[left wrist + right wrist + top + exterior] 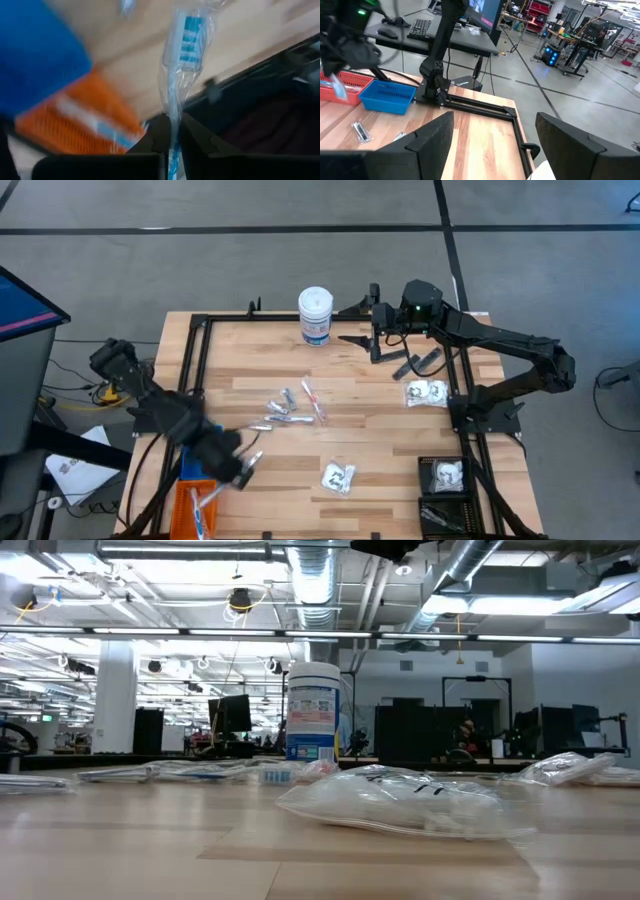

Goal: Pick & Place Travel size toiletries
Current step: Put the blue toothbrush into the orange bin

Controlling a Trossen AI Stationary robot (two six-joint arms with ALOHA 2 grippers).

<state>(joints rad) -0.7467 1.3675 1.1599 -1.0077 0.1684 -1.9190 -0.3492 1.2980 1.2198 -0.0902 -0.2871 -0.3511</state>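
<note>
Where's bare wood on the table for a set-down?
Free: the far-left strip between the frame and the canister, and the near middle between the tube cluster and the packet. Crowded: the right edge, with the packet, black pieces and black bins.

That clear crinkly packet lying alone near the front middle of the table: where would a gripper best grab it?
Probably from straight above, pinching across the narrower width of the packet. It lies flat on the table with bare wood all around, and its puffy middle gives the fingers something to close on.
</note>
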